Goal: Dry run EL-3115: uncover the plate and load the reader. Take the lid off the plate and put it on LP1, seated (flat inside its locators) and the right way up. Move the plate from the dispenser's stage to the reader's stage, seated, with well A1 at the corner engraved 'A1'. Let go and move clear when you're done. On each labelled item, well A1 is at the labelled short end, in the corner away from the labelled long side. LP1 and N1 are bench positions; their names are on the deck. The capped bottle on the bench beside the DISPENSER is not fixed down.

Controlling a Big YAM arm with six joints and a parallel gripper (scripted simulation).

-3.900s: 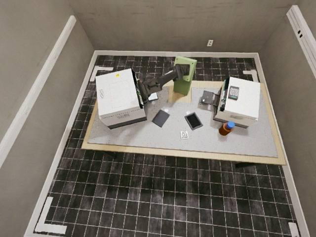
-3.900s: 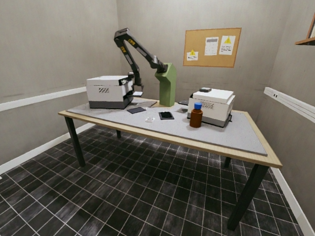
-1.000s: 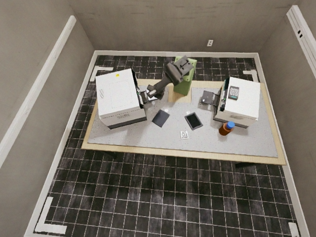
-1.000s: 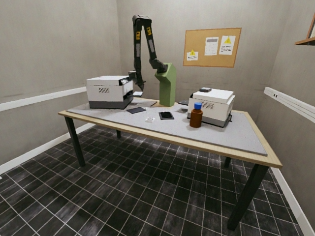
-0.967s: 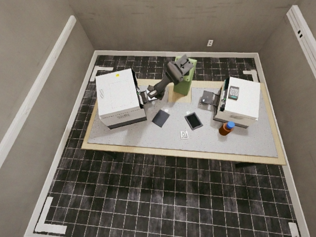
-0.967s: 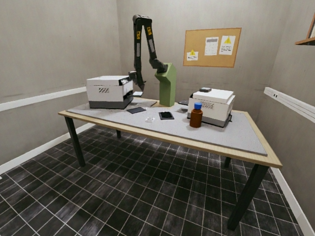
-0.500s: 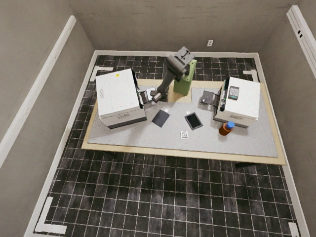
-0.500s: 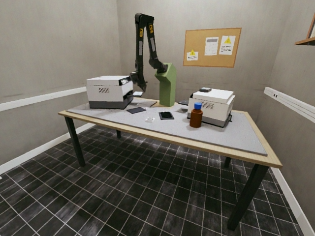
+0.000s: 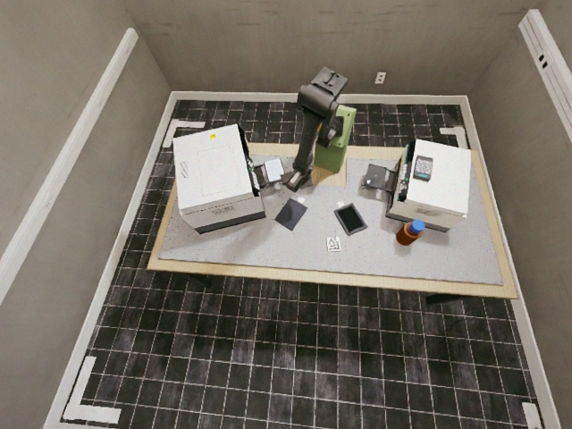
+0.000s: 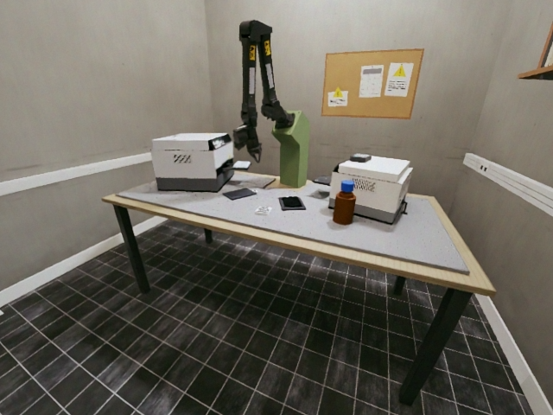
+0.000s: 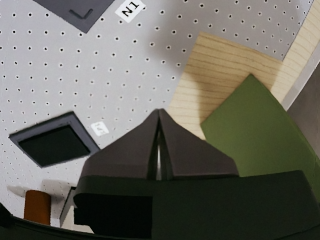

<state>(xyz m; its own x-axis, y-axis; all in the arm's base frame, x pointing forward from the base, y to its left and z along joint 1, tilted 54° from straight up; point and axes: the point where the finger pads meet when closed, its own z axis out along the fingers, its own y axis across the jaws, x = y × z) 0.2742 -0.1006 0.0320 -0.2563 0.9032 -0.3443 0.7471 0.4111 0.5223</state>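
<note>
Fingertips together and empty, the gripper is hanging beside the upper-left plate, loading seemingly finished, probably needing only clear withdrawal.

The plate is white. Both machines, the left one and the right one, pair white housings with dark grey bases. The bottle is amber-brown under a blue cap. The pedestal is green, and the arm black with yellow labels. Pale wood edges the tabletop, whose grey mat is dotted with dark holes. White lines grid the blackish floor.
</note>
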